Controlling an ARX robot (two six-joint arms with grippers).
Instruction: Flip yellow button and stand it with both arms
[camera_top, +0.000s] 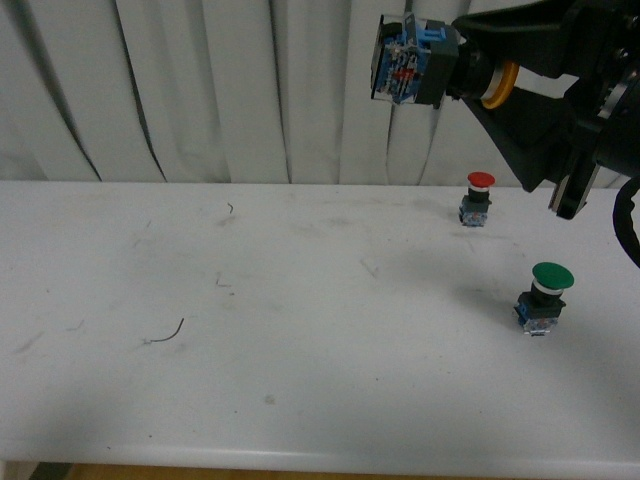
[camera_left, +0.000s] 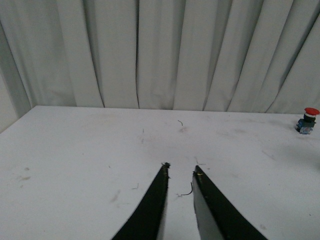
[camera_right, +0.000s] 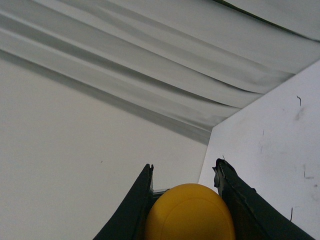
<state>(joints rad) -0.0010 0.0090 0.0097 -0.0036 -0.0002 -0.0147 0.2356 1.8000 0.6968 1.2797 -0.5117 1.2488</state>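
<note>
Nearest in the left wrist view: left gripper (camera_left: 181, 169), fingers (camera_left: 150, 212) parted by a narrow gap, nothing between them, hovering over the white table (camera_left: 75, 150); just beyond the tips, thin wire scrap (camera_left: 188, 192) lying on the surface; far back, near the curtain (camera_left: 150, 50), red-capped button (camera_left: 307, 120) standing on its base.

Nearest in the right wrist view: right gripper (camera_right: 184, 172), fingers (camera_right: 135, 205) pinching the neck just past the domed cap of the yellow button (camera_right: 190, 212), one on each side; contact block hidden behind the cap here.

Front view, near to far: same wire scrap (camera_top: 165, 333) left of centre; green-capped button (camera_top: 545, 297) upright on the right, seen in this view only; red-capped button (camera_top: 478, 198) upright farther back, well apart from the green one; above both, yellow button (camera_top: 430, 70) held clear of the table (camera_top: 300, 400) in the right gripper (camera_top: 490, 65), axis roughly horizontal, cap toward the gripper, blue-grey block pointing left against the curtain (camera_top: 200, 90); whole side profile visible only here; left gripper outside this view.
</note>
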